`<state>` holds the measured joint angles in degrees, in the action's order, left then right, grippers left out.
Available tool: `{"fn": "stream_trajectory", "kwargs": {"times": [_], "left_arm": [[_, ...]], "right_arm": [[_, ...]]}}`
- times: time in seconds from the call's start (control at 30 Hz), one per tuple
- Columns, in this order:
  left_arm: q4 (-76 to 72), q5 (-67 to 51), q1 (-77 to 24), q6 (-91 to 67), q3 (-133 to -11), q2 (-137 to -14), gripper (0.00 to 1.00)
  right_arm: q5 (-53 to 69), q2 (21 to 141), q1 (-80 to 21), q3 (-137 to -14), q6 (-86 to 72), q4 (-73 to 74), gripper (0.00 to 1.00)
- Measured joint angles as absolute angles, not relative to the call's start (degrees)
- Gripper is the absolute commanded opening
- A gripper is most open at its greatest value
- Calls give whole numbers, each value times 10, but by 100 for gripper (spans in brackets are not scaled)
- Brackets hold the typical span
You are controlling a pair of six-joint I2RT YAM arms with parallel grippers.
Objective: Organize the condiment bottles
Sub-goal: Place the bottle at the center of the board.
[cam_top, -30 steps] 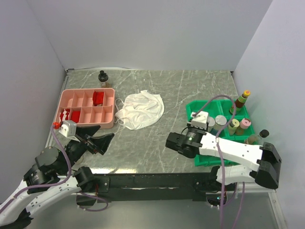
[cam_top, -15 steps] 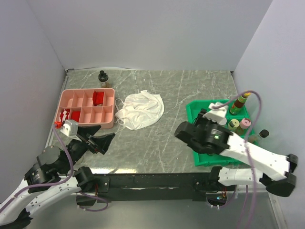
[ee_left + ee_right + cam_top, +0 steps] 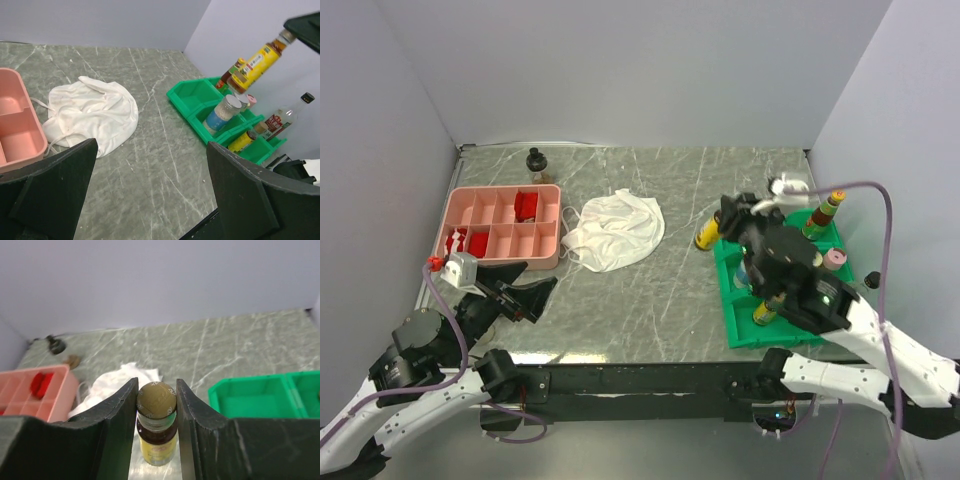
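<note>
My right fingers (image 3: 117, 415) pinching yellow-label bottle (image 3: 156, 442) at cap, held in air over surface (image 3: 650, 290) just beside green tray's (image 3: 740, 338) back-left corner. My left fingers (image 3: 55, 195) spread wide, nr front-left corner of surface.

Yellow-labelled bottle (image 3: 706, 237) partly behind right arm (image 3: 790, 275)

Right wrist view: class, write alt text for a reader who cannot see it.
The right gripper is shut on the neck of a yellow-labelled bottle with a bronze cap, held above the grey marble table. Beyond it lie a white cloth, a pink tray at left and a green tray at right.
</note>
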<state>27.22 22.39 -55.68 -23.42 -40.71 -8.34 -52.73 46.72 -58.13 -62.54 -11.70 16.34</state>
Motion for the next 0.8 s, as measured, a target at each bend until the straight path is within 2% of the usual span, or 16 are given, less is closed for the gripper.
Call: {"fn": "stream_trajectory", "kwargs": {"times": [0.23, 0.33, 0.47, 0.57, 0.67, 0.8], "left_arm": [[272, 224, -557, -234, -407, -84, 97], [272, 224, -557, -234, -407, -83, 97], [272, 224, -557, -234, -407, -83, 97], [272, 225, -557, -234, -407, -83, 97], [269, 218, -557, -234, -407, -86, 97], [251, 174, -557, -235, -409, -128, 98]], "right_arm": [[-616, 624, -550, -759, -205, 224, 0], [-673, 657, -551, -803, -315, 341, 0], [-731, 712, -551, -909, -543, 579, 0], [-749, 733, -555, -933, -642, 667, 0], [-746, 724, -580, -890, -579, 643, 0], [-619, 647, -608, -732, -362, 434, 0]]}}
